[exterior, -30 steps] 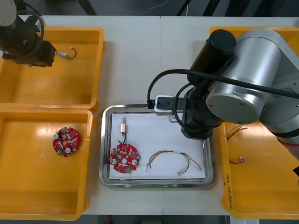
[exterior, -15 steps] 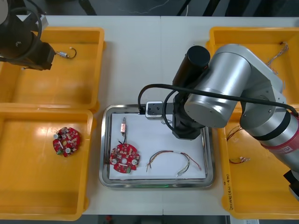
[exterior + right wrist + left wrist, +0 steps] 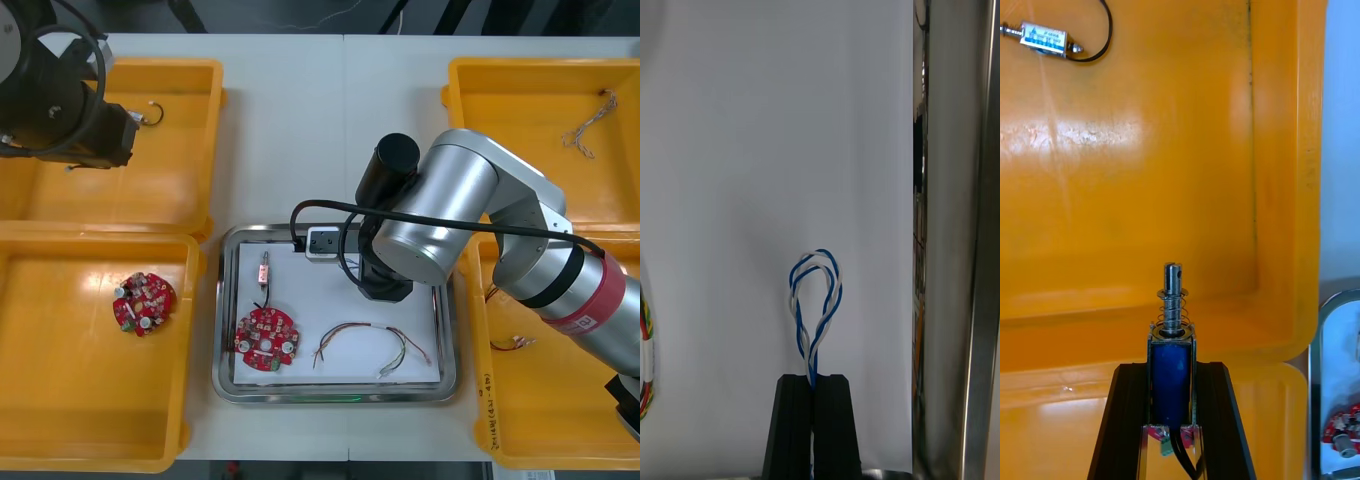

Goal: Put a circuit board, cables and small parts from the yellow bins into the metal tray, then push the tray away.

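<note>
The twisted blue and white cable (image 3: 812, 356) stands as a small loop in the right gripper (image 3: 812, 381), whose jaws are clamped on it. It is over the white inside of the metal tray (image 3: 226, 300), close to the tray's shiny rim. In the tray lie a round red circuit board (image 3: 266, 340) at the near left, a small metal part (image 3: 264, 272) just beyond it, and a red and yellow cable (image 3: 370, 345) to the right of the board. The tray stands on the surface (image 3: 300, 130) between the yellow bins. The left gripper (image 3: 1171, 369) is over the far left bin (image 3: 150, 180), and its jaws are clamped on a blue metal part (image 3: 1171, 351) with a spring on top. One more part with a black cable (image 3: 1046, 37) lies in that bin. A second circuit board (image 3: 142, 303) lies in the near left bin (image 3: 80, 400).
</note>
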Available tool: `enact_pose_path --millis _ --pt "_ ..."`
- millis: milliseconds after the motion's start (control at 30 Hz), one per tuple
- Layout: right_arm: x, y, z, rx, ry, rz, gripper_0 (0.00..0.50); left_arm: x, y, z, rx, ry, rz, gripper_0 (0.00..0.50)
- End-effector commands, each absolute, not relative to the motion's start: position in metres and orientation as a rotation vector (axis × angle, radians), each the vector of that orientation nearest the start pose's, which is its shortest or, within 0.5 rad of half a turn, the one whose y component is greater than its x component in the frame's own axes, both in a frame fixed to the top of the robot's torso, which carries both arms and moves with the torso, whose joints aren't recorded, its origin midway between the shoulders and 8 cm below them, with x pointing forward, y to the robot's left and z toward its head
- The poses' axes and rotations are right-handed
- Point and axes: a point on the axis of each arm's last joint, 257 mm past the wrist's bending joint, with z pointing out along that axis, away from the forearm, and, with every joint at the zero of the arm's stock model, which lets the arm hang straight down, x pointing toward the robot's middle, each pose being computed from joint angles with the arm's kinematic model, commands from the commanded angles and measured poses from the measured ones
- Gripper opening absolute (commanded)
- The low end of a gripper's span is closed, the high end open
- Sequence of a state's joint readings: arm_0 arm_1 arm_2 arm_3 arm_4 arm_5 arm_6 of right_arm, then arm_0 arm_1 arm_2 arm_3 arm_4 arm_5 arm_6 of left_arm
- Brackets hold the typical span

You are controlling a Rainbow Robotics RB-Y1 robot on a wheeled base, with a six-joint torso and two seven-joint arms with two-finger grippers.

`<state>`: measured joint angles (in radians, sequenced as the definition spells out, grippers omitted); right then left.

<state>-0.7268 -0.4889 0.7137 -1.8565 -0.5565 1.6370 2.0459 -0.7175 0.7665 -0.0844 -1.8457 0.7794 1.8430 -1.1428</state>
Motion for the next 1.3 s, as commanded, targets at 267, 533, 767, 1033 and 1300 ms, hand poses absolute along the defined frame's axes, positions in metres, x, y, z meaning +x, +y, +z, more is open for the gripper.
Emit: enact_pose_path --millis 267,533,767,1033,1300 --pt "0.448 -0.052 -0.249 -1.867 1.933 -0.349 0.102 0.479 0.259 -0.094 0.033 2.576 -0.063 0.0" --pt "0.447 -0.053 -0.254 -1.841 1.961 -0.338 0.5 0.478 0.254 -0.094 0.024 2.576 -0.082 0.0" --pt "0.448 -0.054 -0.249 -1.816 1.966 -0.358 0.5 0.478 0.255 -0.093 0.016 2.575 -0.083 0.0" --pt "0.44 -0.071 -0.219 -1.71 2.074 -0.377 0.5 0.478 0.255 -0.093 0.014 2.575 -0.084 0.0" --pt "0.435 -0.075 -0.171 -1.495 2.192 -0.327 0.5 0.478 0.254 -0.092 0.011 2.573 -0.088 0.0"
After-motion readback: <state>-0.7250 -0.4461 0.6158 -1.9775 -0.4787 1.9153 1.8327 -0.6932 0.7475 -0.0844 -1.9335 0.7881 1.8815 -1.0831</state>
